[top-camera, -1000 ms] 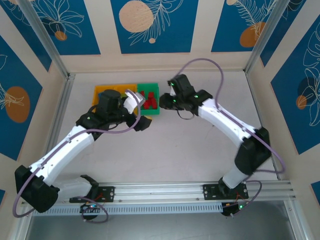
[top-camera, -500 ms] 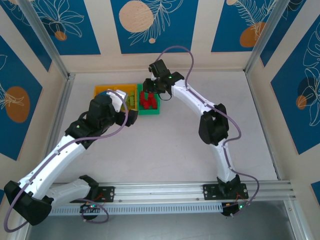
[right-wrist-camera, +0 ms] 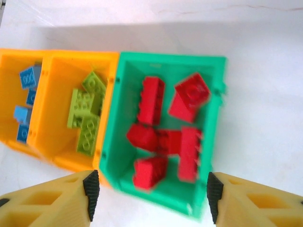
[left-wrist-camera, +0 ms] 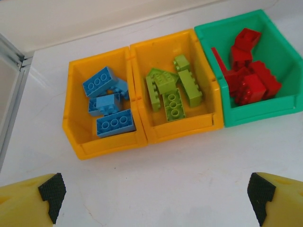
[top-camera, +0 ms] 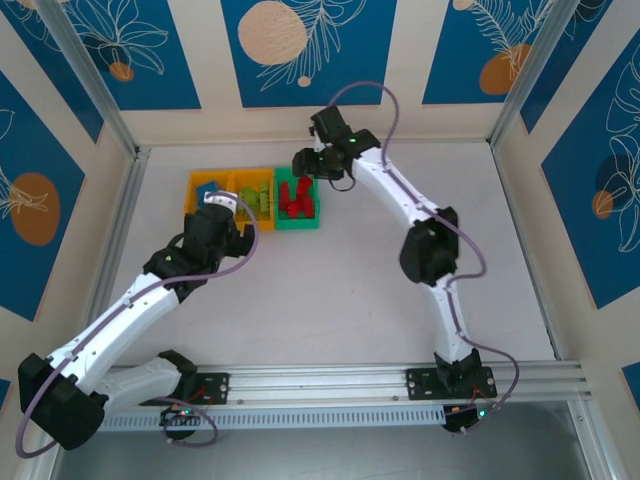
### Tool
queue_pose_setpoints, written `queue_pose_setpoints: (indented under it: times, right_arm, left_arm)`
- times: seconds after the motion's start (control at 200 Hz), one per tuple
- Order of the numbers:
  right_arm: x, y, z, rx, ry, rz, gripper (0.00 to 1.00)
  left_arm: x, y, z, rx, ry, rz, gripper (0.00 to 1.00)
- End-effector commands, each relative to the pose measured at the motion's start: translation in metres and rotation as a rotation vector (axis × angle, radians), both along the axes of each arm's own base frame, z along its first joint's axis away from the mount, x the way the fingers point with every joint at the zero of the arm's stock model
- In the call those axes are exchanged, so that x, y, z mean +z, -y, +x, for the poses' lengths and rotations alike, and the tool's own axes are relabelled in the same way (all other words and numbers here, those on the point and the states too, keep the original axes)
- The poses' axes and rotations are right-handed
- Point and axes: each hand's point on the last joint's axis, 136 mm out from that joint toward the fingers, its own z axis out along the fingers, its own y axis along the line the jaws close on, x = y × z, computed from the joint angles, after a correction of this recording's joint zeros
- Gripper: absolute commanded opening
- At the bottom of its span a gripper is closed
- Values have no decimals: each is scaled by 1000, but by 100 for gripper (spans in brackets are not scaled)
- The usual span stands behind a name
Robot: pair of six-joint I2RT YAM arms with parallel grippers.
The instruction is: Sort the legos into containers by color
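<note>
**brickhead_42:** ok so where are the fingers at right now? holding anything?

**yam_lurker:** nope, both sets have nothing in them. The right fingers point(right-wrist-camera: 47, 201) are spread apart with just air between the tips, hanging over the green bin point(right-wrist-camera: 170, 57). Wrist cam looks straight down into it, and the red bricks point(right-wrist-camera: 152, 100) are piled loose inside, some flat and some tipped on edge. It's a bit blurry, so I can't count them for sure.

**brickhead_42:** and the left?

**yam_lurker:** The left fingers point(left-wrist-camera: 29, 198) are wide apart too, over bare white table point(left-wrist-camera: 156, 182) on the near side of the bins. Nothing is touching them.

**brickhead_42:** how's the sorting look?

**yam_lurker:** Pretty tidy. Three bins sit side by side, walls touching. The left orange-yellow bin point(left-wrist-camera: 102, 146) has the blue bricks point(left-wrist-camera: 113, 125), the middle orange-yellow bin point(left-wrist-camera: 182, 132) has the lime green bricks point(left-wrist-camera: 173, 101), and green is on the right end with all the red. Each bin holds one color only. From the top cam the row sits toward the far left of the table. The right arm point(top-camera: 400, 205) reaches across to the far end of the green bin, and the left arm point(top-camera: 130, 305) angles up toward the orange-yellow pair.
</note>
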Motion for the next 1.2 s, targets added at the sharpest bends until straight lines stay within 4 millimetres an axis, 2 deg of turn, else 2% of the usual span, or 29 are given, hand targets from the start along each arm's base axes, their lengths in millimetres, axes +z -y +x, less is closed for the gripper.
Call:
queue_pose_setpoints:
  times: [0.0, 0.035, 0.065, 0.175, 0.23, 0.31, 0.37, 0.475, 0.55, 0.67, 0.845, 0.885, 0.945, 1.01, 1.015, 1.06, 1.095, 1.14, 1.195]
  right_arm:
    - [70, 47, -36, -27, 185, -8, 69]
    - [81, 63, -47, -48, 238, -18, 70]
    - [76, 77, -57, -68, 255, -44, 71]
    - [89, 123, -93, -137, 437, -82, 74]
    - [87, 145, -106, -183, 529, -102, 77]
    - [74, 172, -123, -206, 625, -151, 80]
    - [53, 198, -130, -265, 653, -232, 83]
    - [13, 237, -134, -341, 612, -338, 89]
    - [-12, 262, -132, -453, 533, -329, 92]
    - [-46, 276, -122, -486, 485, -305, 92]
    - [-92, 287, -98, -483, 482, -292, 92]
    - [-96, 287, -90, -479, 507, -268, 92]
    - [-101, 275, -81, -378, 502, -272, 91]
    - [-98, 266, -73, -293, 554, -290, 92]
    - [-93, 264, -70, -282, 592, -280, 94]
    - [-99, 266, -73, -263, 634, -222, 98]
    - [-110, 280, -80, -302, 602, -143, 100]
    - [-104, 282, -84, -282, 665, -22, 99]
    - [-110, 282, -85, -282, 611, -54, 99]
  left_arm:
    - [16, -13, 8, 24, 122, -36, 100]
    - [15, -18, 9, 24, 139, -52, 100]
    - [12, -21, 9, 16, 152, -64, 100]
    - [2, -45, 9, 70, 194, -77, 100]
    - [-2, -56, 7, 103, 206, -56, 100]
    - [-10, -68, 4, 129, 214, 4, 100]
    - [-16, -74, 2, 138, 223, 46, 100]
    - [-25, -84, -2, 158, 270, 97, 100]
    - [-35, -93, -4, 194, 299, 84, 100]
    - [-48, -97, -3, 209, 298, 39, 100]
    - [-61, -91, 0, 181, 264, 5, 100]
    - [-61, -90, 0, 177, 263, 6, 100]
    - [-61, -90, 0, 173, 263, 8, 100]
    - [-59, -89, 1, 168, 265, 7, 100]
    - [-59, -89, 1, 168, 264, 7, 100]
    - [-59, -89, 1, 166, 261, 9, 100]
    - [-59, -89, 2, 165, 261, 7, 100]
    - [-61, -89, 2, 166, 258, 6, 100]
    - [-64, -90, 2, 172, 254, 2, 100]
